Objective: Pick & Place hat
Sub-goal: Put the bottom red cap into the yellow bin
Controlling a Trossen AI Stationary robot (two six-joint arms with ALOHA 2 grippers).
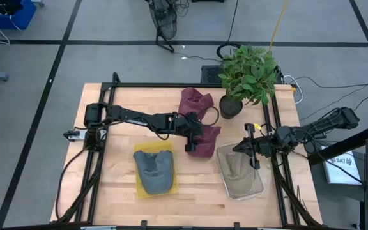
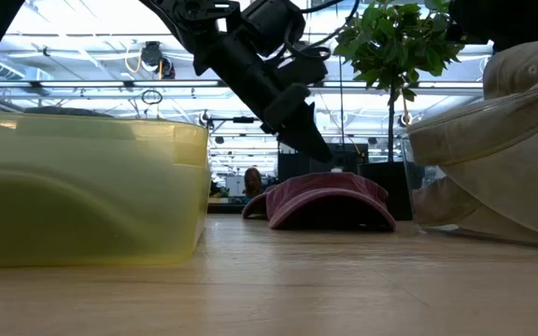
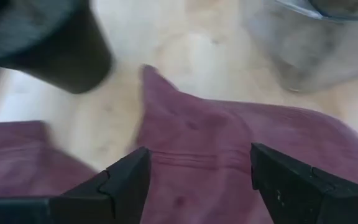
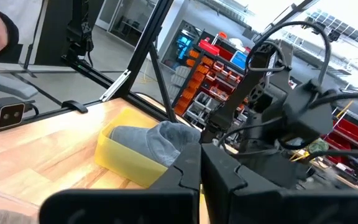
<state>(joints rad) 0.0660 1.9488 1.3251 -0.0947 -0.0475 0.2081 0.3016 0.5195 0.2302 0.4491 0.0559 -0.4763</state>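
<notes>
A maroon hat [image 1: 204,142] lies crown up on the table's middle, its brim edge on the wood [image 2: 330,201]. My left gripper [image 1: 192,132] hangs open just above it, pointing down at a slant [image 2: 308,138]. In the left wrist view its two fingers stand apart over the hat's crown [image 3: 197,155]. A second maroon hat [image 1: 193,101] lies farther back. My right gripper [image 1: 254,148] is shut and hovers over the clear bin [image 1: 255,185], holding nothing [image 4: 201,167].
A yellow bin [image 1: 140,186] with a grey hat [image 1: 154,167] sits near the front left. The clear bin holds a beige hat [image 1: 238,167]. A potted plant [image 1: 248,73] stands at the far right, its dark pot [image 3: 55,50] close behind the maroon hat.
</notes>
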